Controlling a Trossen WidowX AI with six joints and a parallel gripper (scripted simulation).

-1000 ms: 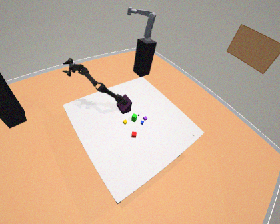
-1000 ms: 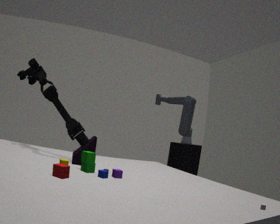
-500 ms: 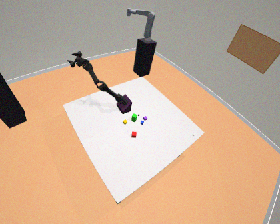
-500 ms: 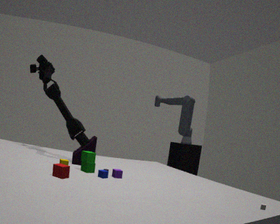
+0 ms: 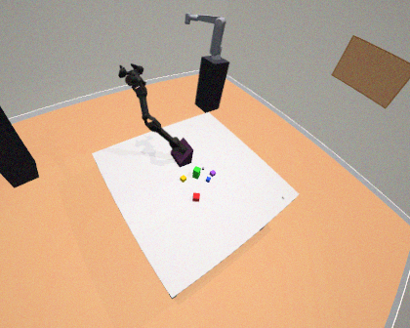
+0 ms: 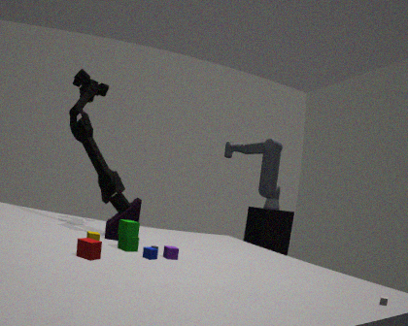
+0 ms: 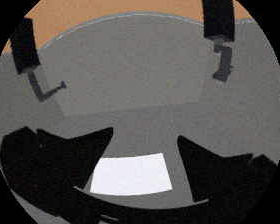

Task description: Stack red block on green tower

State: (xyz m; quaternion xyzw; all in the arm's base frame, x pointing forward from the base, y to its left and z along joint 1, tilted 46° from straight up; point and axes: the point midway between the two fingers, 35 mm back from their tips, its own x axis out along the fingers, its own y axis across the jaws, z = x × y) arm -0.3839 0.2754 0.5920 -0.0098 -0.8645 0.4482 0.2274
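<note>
My hand [image 6: 90, 86] is raised high in the upper left of the exterior view, far above the flat white table [image 6: 239, 286], with its dark fingers spread wide and nothing between them. My black jointed arm [image 6: 95, 160] leans up from its dark purple base block [image 6: 127, 215], which sits on the table just behind the blocks. The small red cube [image 6: 88, 248] rests on the table at the lower left of the exterior view, close beside the green two-block tower [image 6: 128, 235] but apart from it; in the top view the red cube [image 5: 196, 196] lies below the tower [image 5: 196, 172], near the frame's centre. A small yellow cube [image 6: 93, 236] sits behind the red one, and a small blue cube [image 6: 150, 252] and a small purple cube [image 6: 170, 252] stand just right of the tower. In the wrist view my hand [image 7: 140, 183] frames a bright patch on the ceiling.
</note>
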